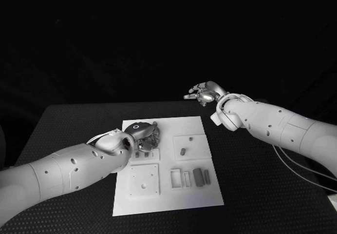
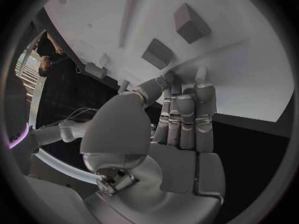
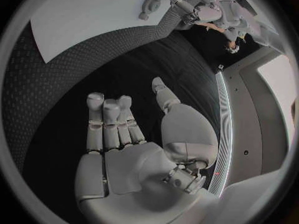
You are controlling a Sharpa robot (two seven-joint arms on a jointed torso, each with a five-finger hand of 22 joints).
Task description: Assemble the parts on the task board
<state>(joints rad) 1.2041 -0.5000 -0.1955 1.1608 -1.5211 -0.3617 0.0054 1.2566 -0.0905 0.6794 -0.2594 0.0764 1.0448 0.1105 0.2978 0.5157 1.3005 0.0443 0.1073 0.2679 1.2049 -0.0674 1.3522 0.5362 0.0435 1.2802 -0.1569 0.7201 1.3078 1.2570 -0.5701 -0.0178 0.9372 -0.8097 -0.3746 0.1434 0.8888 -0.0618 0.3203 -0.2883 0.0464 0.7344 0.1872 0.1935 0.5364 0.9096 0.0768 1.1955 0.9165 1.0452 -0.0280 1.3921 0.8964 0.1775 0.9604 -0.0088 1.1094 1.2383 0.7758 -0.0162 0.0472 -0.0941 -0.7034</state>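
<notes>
The task board (image 1: 200, 195) lies in the middle of the black table (image 1: 70, 122), with grey parts (image 1: 198, 175) resting near its front right. The left hand (image 1: 142, 132) is down over the board's far left section, fingers pointing at the surface (whether they pinch anything is hidden). The right hand (image 1: 204, 93) hovers beyond the board's far edge, fingers extended, holding nothing.
</notes>
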